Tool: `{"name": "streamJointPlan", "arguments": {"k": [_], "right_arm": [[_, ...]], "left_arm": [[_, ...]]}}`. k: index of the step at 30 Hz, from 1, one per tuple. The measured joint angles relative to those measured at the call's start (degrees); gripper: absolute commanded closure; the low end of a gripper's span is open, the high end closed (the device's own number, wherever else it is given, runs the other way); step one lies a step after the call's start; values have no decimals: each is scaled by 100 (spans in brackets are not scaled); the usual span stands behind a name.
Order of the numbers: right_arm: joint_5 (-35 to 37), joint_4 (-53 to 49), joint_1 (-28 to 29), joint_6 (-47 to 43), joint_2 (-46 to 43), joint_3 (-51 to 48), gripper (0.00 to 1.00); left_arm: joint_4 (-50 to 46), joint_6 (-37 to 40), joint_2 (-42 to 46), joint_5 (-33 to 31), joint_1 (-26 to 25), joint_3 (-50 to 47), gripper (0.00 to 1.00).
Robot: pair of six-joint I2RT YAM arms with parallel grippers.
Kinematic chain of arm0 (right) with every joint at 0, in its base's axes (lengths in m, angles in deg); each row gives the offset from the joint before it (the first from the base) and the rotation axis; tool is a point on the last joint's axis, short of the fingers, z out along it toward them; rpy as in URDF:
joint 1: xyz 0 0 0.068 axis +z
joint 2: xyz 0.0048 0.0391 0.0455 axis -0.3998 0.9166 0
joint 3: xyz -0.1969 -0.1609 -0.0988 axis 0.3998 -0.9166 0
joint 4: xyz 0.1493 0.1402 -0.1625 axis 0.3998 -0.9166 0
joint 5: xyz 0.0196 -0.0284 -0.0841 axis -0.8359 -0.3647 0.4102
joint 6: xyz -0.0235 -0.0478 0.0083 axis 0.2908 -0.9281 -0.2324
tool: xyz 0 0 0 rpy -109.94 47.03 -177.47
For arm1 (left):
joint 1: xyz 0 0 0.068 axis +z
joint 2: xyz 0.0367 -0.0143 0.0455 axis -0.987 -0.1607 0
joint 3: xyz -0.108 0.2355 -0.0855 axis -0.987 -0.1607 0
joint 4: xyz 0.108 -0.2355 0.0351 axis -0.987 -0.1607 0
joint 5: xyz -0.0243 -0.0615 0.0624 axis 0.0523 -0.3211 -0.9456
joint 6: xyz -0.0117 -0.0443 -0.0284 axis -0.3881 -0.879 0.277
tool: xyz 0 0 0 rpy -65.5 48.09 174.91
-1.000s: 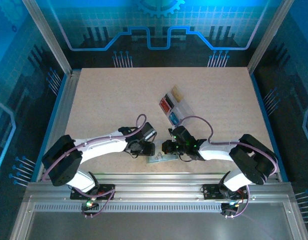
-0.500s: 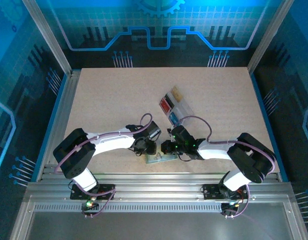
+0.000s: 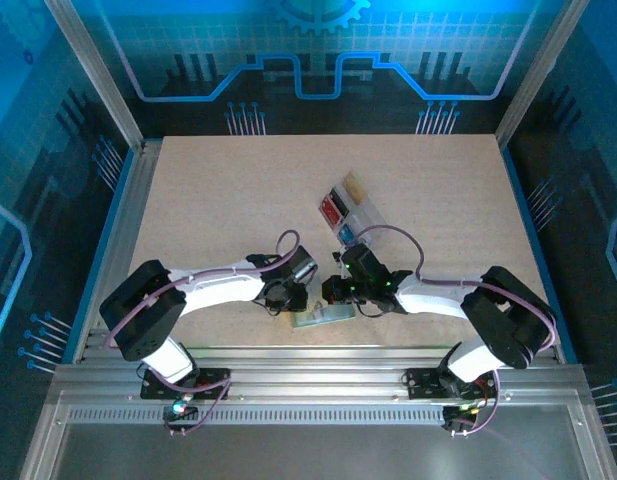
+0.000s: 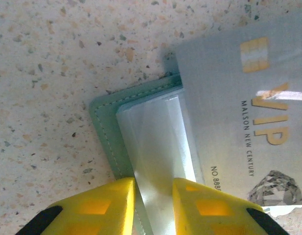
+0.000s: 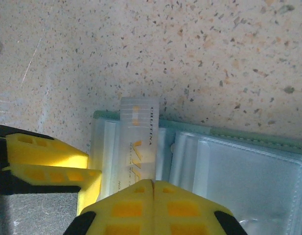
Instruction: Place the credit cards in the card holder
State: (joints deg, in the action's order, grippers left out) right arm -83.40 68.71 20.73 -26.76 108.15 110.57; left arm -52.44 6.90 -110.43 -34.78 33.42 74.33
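The sage-green card holder (image 3: 325, 318) lies open near the table's front edge, its clear sleeves facing up (image 5: 239, 171). My left gripper (image 4: 153, 198) pinches the clear sleeve and green edge (image 4: 104, 127) at the holder's left end. Its yellow fingers (image 5: 48, 156) show beside that end in the right wrist view. My right gripper (image 5: 151, 185) is shut on a pale grey-white credit card (image 5: 138, 137) printed VIP, which stands over a sleeve of the holder. That card (image 4: 248, 112) covers the right of the left wrist view. The two grippers (image 3: 291, 298) (image 3: 333, 292) nearly meet above the holder.
A clear compartmented tray (image 3: 350, 212) with tan, red, black and blue card stacks lies diagonally just behind the right gripper. The speckled tabletop (image 3: 218, 200) stretches away to the left and back. Metal rails border the table.
My left gripper's jaws have narrowed onto the holder's sleeve, and that arm has shifted slightly. The right gripper with the card has edged a little toward the back left.
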Motion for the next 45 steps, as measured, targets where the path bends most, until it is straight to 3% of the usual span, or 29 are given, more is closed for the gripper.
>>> {"name": "streamJointPlan", "arguments": {"k": [10,14,21,28,45], "right_arm": [[0,-192,-50,-120,-11,63,100],[-20,-459,-125,-275,-201,149,100],[560,-1543,-284,-813,-909,645,100],[1082,-2310,-350,-1126,-992,789,100],[1342,-2391,-350,-1086,-953,490,100]], "left_arm": [[-20,-39,125,2,48,-114,82],[-15,-63,125,0,59,-114,74],[-31,-59,122,4,74,-114,74],[-63,-33,122,24,74,-90,68],[-337,223,129,127,79,420,64]]}}
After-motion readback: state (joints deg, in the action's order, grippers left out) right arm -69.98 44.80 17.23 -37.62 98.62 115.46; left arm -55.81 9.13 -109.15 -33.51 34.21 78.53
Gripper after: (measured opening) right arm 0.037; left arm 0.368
